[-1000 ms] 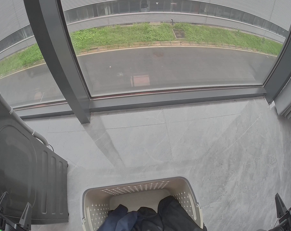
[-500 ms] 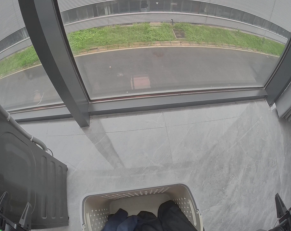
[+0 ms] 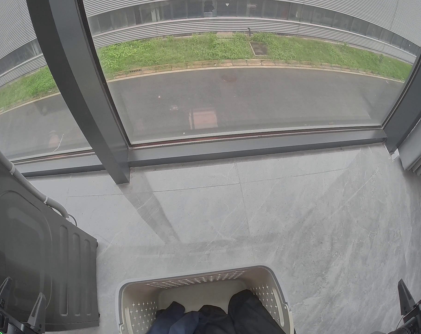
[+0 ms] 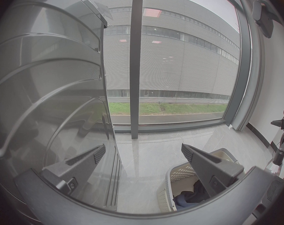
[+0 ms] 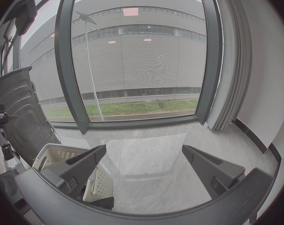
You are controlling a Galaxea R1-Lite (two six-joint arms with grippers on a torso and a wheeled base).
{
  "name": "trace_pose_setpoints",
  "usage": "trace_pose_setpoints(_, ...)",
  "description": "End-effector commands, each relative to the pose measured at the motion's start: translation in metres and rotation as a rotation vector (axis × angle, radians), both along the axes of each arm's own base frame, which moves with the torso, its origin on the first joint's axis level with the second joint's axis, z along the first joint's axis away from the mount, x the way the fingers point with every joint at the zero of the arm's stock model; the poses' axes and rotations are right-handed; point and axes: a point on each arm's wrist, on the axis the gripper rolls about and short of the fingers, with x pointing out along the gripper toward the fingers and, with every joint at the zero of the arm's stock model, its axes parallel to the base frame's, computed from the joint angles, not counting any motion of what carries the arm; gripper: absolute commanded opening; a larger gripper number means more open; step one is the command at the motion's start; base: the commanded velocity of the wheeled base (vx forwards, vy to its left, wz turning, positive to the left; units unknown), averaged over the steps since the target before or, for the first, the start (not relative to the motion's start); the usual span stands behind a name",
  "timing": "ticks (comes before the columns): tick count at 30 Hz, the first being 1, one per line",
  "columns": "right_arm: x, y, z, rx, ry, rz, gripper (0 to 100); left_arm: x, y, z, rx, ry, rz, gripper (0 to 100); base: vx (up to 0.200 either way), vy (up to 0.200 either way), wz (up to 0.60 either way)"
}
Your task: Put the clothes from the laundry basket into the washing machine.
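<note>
A cream laundry basket [image 3: 132, 289] with perforated walls stands on the floor at the bottom centre of the head view, with dark blue and black clothes [image 3: 219, 315] piled inside. The dark grey side panel of the washing machine [image 3: 39, 260] rises at the left. My left gripper [image 3: 19, 299] hangs open low in front of that panel; its wrist view has the basket [image 4: 170, 185] and clothes [image 4: 188, 197] beyond one of its fingers. At the lower right corner my right gripper [image 3: 416, 286] is open, with the basket [image 5: 59, 155] off to its side. Both hold nothing.
A tall window with a dark grey frame post [image 3: 80, 84] closes the far side, with a road and grass outside. Grey marble floor [image 3: 275, 214] lies open between the basket and the window. A curtain [image 3: 419, 149] hangs at the right. A grey hose [image 3: 25, 182] runs down the machine's back.
Between one second and half a second ago the whole head view shifted, so the camera moved. Since then nothing has visibly changed, and both grippers kept their places.
</note>
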Motion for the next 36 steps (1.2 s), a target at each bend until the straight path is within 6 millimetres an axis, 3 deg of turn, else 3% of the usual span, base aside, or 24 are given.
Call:
trace_pose_setpoints(1, 0.0, 0.0, -0.0053, -0.001, 0.001, 0.0, 100, 0.0004, 0.0, -0.0047, 0.0, 0.005, 0.001, 100, 0.0, 0.0, 0.0)
trace_pose_setpoints(10, 0.0, 0.0, -0.0053, -0.001, 0.001, 0.0, 100, 0.0004, 0.0, -0.0047, 0.0, 0.005, 0.001, 100, 0.0, 0.0, 0.0)
trace_pose_setpoints(36, 0.0, 0.0, -0.0053, -0.005, 0.001, 0.002, 100, 0.0004, 0.0, -0.0047, 0.001, 0.005, -0.001, 100, -0.2, 0.0, 0.0)
